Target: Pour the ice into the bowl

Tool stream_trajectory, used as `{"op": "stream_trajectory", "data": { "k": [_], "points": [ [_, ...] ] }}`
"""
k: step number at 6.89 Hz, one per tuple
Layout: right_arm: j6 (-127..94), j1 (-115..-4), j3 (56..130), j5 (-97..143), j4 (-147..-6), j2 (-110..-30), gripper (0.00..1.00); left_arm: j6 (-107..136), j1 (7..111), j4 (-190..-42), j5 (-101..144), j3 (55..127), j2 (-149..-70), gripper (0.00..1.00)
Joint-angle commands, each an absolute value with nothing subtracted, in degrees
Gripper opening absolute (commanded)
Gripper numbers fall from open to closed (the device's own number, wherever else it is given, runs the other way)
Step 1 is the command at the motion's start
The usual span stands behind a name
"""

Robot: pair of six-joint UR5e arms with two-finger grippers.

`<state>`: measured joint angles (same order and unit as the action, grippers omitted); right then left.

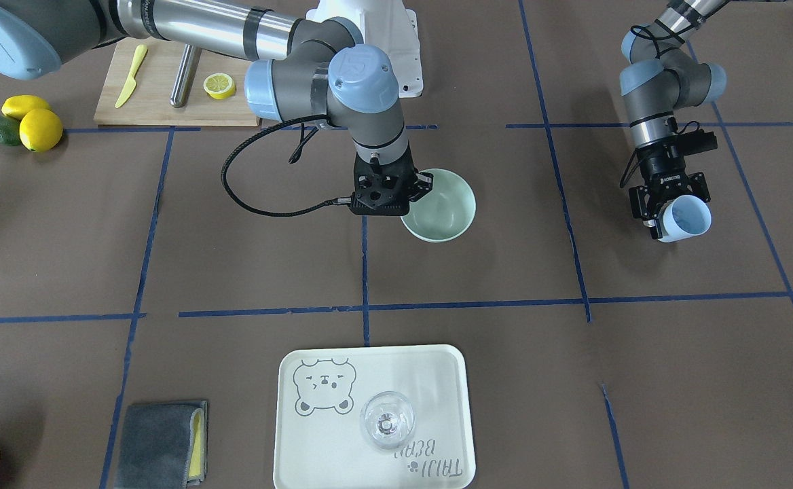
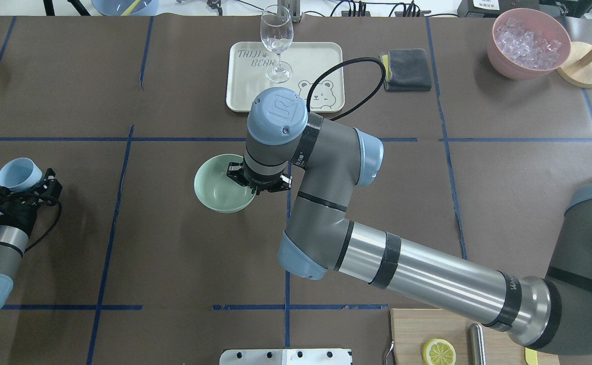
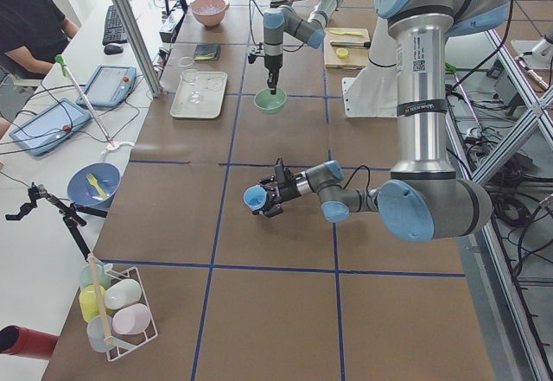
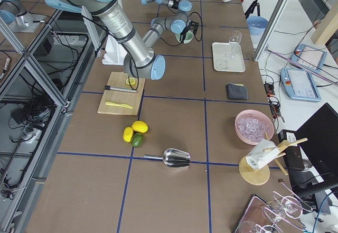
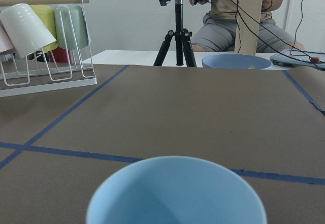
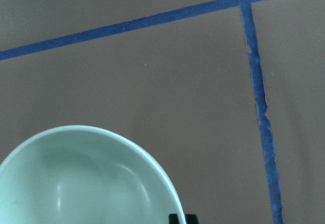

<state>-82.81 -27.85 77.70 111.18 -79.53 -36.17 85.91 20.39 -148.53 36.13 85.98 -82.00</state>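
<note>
**Cup nearly in hand, bowl held, no ice in sight**

From my station, the left gripper [image 1: 670, 198] has its 2 fingers still open but closing around the blue cup [image 1: 687, 219]. The cup stands upright on the counter [image 1: 247, 272], its mouth facing up. The cup's inside looks bare pale blue in the front view and in the left wrist view. I can make out no ice cubes in it, though its bottom is not fully shown.

The bowl [image 1: 447, 210] is held above the counter near the middle, well apart from the cup, and it looks empty too. The only ice I can find is the heap in the pink container [image 2: 524, 73] at the far corner.

The right gripper [image 1: 420, 187] stands upright over the bowl's edge. In the right wrist view its fingers look pinched together on the rim.

I judge the bowl to be light and smooth, so it could skate or tip if nudged. A hold on the rim is the sensible one, kept steady. The cubes would be hard and slick, likely to tumble out all at once and bounce. I would bring the cup's lip low over the bowl's middle and tip it slowly.
</note>
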Motion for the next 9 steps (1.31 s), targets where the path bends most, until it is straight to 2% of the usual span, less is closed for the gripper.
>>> {"op": "stream_trajectory", "data": {
  "k": [1,2,4,5,6,7,9],
  "points": [
    [-82.7,-26.3,73.1,109.1,-78.5,-33.4,0.0,77.9,22.7,-149.5,36.2,87.0,-82.8,0.0],
    [-82.7,-25.4,71.1,108.0,-75.8,-33.3,0.0,66.2,24.7,-157.8,38.5,92.1,-82.4,0.0],
    [-82.8,-23.6,66.1,105.6,-74.9,-29.1,0.0,60.8,27.6,-160.0,41.0,95.0,-81.5,0.0],
    [-83.7,-23.6,66.1,105.5,-73.1,-28.7,0.11,60.3,27.7,-160.0,41.0,95.5,-81.6,0.0],
    [-86.2,-23.6,66.1,105.3,-71.2,-28.8,0.77,60.3,27.7,-160.0,41.0,95.5,-81.7,0.0],
    [-86.4,-23.7,66.1,104.9,-70.6,-28.8,1.0,60.3,27.7,-159.8,40.9,95.5,-81.9,0.0],
    [-86.1,-24.6,67.7,105.4,-71.0,-28.9,1.0,58.8,27.3,-160.0,42.3,95.8,-83.6,0.0]
  ]
}}
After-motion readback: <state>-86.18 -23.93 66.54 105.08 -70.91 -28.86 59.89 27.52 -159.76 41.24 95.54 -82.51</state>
